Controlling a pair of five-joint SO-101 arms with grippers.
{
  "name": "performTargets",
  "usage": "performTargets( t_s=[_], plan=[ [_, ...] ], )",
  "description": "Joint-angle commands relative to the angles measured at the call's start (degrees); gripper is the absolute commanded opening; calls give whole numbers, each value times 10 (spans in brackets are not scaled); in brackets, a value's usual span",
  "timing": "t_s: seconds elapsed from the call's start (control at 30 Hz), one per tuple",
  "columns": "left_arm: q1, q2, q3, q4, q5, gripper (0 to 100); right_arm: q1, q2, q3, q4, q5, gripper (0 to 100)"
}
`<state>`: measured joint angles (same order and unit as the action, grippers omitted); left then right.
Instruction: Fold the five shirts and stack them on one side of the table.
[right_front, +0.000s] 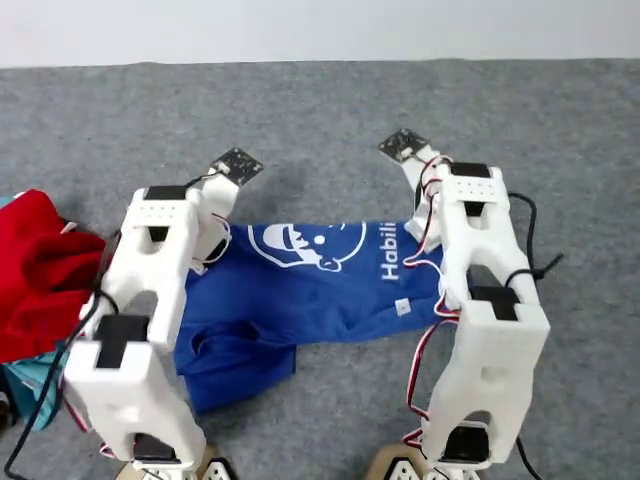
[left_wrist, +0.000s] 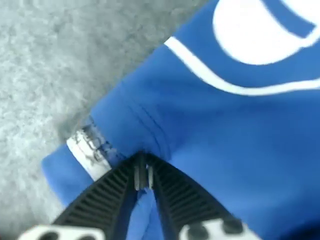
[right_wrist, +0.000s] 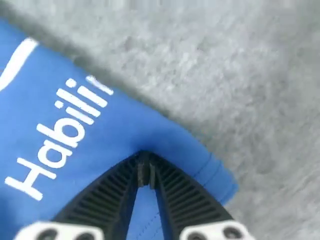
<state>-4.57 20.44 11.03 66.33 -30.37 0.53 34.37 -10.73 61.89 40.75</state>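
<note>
Grey, felt-like covering forms the table surface (right_front: 330, 110), and it runs back to a plain white wall (right_front: 300, 30) beyond the far side of the blue shirt (right_front: 320, 290). One blue shirt lies flat on this surface between two white arms. It is spread lengthwise with its white graphic (right_front: 305, 245) and white lettering (right_front: 390, 250) facing up. One end of it is bunched and folded over toward the arm bases. The left arm (right_front: 140, 300) stands over the graphic end of the blue shirt, and the right arm (right_front: 490, 290) over the lettered end. The left gripper (left_wrist: 142, 175) has its jaws pressed together on a pucker of the blue shirt's cloth, close to a white neck label (left_wrist: 87, 150) at the shirt's far edge. The right gripper (right_wrist: 145, 172) is likewise clamped on a pinch of the blue shirt, just beside its hemmed corner, with bare grey covering beyond. One red garment (right_front: 40, 270) lies crumpled beside the blue shirt's bunched end, outside the left arm. One piece of teal cloth (right_front: 35, 385) shows beneath it. Count: two arms, two grippers, three separate fabrics.
</note>
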Motion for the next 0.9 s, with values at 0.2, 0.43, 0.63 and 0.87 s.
performTargets(
  t_s=[0.2, 0.43, 0.63, 0.87],
  plan=[
    [-16, 41, -180, 87, 6, 6, 10, 66, -200, 24, -9, 10],
    [-8, -22, -227, 154, 6, 6, -6, 65, -300, 146, -10, 14],
    [47, -90, -214, 256, -5, 6, -29, 65, -410, 321, -27, 13],
    [128, -98, -95, 280, -24, 6, -23, 58, -453, 411, -51, 11]
  ],
)
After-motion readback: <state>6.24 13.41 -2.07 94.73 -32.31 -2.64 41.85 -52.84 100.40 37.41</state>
